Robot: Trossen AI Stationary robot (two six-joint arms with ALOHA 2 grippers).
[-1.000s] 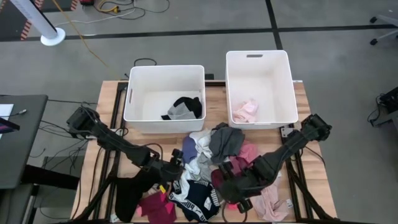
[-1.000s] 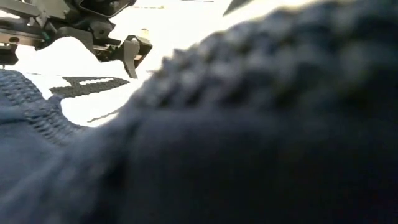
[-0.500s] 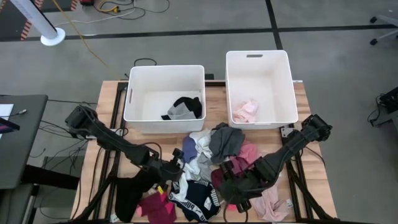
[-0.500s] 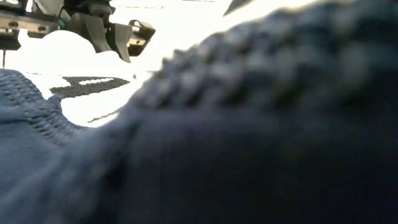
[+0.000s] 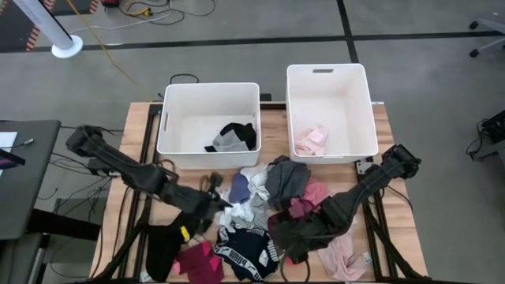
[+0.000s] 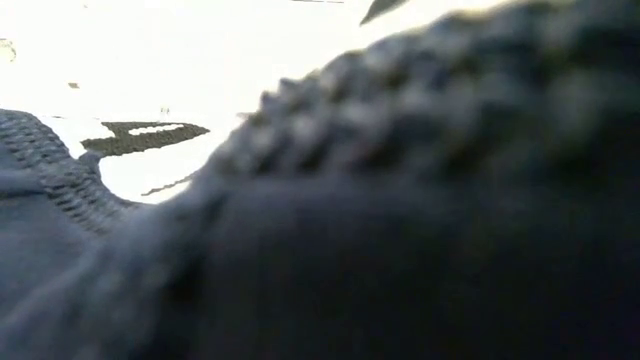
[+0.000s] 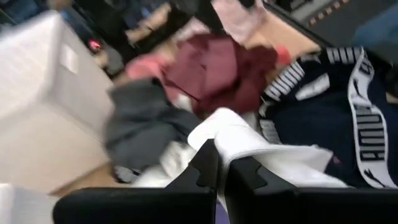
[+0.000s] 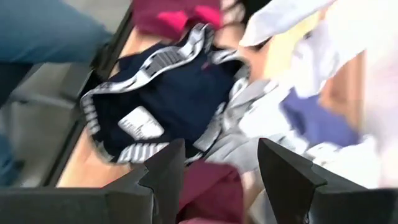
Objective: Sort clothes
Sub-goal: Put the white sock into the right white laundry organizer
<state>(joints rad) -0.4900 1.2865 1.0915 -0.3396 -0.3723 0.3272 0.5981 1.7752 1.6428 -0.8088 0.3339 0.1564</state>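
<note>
The left end effector [image 7: 219, 171] is pressed together, pinching a white garment [image 7: 249, 140] at the middle of the clothes pile [image 5: 264, 209] on the wooden counter [image 5: 138, 130]. The right end effector [image 8: 214, 168] hangs spread over a maroon garment [image 8: 208, 193], beside a navy garment [image 8: 168, 99]. A black-and-grey garment [image 5: 233, 136] lies in the left bin [image 5: 208, 89], a pink one [image 5: 310, 140] in the right bin [image 5: 327, 71].

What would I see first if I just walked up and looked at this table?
First, the big jumble of clothes piled in the middle of the wooden table, between two dark robot arms. The left gripper has its fingers shut on a white garment at the pile's edge. Behind the pile sit two white bins, the left bin and the right bin, each with a little clothing inside.
</note>
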